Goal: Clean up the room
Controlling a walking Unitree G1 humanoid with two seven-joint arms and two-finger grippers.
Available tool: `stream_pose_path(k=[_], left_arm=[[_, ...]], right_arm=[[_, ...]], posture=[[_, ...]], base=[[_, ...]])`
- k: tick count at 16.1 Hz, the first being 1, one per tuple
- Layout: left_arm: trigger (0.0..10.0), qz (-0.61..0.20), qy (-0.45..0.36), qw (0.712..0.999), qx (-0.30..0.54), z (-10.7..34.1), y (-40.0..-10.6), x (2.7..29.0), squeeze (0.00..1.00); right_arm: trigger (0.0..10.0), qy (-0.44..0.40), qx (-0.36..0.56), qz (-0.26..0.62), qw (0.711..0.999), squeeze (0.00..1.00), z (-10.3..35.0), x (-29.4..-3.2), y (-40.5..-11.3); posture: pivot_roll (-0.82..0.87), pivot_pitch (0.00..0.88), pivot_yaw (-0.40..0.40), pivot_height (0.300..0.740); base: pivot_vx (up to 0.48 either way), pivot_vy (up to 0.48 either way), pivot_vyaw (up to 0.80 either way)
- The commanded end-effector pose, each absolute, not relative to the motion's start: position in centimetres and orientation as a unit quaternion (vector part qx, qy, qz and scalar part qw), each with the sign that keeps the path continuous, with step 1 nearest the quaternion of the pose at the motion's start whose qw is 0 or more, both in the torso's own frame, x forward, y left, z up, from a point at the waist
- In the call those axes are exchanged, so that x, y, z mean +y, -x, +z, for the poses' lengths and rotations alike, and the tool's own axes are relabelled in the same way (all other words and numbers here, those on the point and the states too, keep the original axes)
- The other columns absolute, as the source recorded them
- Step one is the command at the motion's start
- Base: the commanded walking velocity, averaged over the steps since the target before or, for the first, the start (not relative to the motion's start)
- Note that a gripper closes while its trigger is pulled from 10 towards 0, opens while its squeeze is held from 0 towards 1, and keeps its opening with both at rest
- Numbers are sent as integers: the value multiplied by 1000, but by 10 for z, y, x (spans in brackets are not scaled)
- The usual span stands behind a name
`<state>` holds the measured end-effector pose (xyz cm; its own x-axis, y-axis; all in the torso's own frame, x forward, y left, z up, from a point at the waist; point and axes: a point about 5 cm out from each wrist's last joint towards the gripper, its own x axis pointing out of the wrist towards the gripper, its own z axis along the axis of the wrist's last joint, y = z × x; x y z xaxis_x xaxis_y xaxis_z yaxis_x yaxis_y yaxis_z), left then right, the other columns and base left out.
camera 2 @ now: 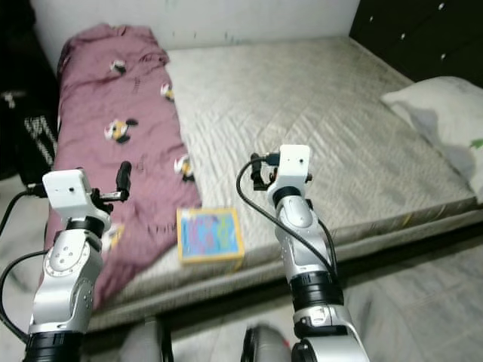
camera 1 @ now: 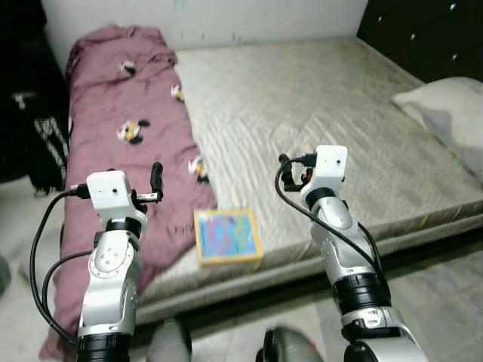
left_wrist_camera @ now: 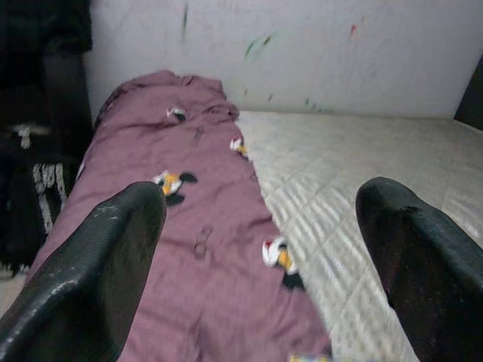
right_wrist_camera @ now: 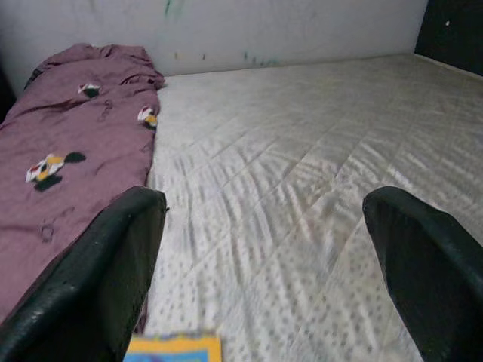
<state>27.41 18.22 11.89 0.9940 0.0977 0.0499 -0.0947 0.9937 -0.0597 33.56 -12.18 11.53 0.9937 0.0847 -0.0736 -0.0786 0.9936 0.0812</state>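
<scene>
A colourful book (camera 1: 228, 236) with a yellow border lies flat near the front edge of the grey mattress (camera 1: 317, 113). A maroon blanket (camera 1: 124, 128) with cartoon prints runs along the bed's left side and hangs over its front. My left gripper (camera 1: 155, 185) is raised over the blanket's near part, left of the book, open and holding nothing. My right gripper (camera 1: 290, 172) hovers over the mattress to the right of the book, also open and holding nothing. In the right wrist view the book's corner (right_wrist_camera: 173, 348) sits just below the open fingers (right_wrist_camera: 90, 279).
A white pillow (camera 1: 445, 105) lies at the bed's right end beside a dark panel (camera 1: 423, 30). Dark clothing (camera 1: 30, 113) stands against the wall to the left. A white wall (camera 1: 226, 15) backs the bed. Pale floor (camera 1: 445, 302) runs along the front.
</scene>
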Motion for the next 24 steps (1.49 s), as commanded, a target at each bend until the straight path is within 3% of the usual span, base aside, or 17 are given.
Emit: stream_pose_path(k=[1,13,18,24], left_arm=[[10000,50,28,998,-22,119,-274,183,0],[10000,73,49,996,-20,124,-277,190,0],[10000,69,44,996,-21,127,-270,200,0],[10000,56,60,997,-11,125,-268,190,0]], right_arm=[[10000,-39,37,43,998,0,116,-123,-335],[10000,-36,39,36,998,0,114,-128,-330],[10000,-35,45,62,996,0,111,-120,-323],[10000,-24,45,61,997,0,116,-122,-325]], posture=[[-42,0,-33,607],[-48,0,-45,602],[-49,79,-26,602],[-66,123,-43,602]], base=[[0,0,0],[0,0,0],[110,0,80],[316,0,344]])
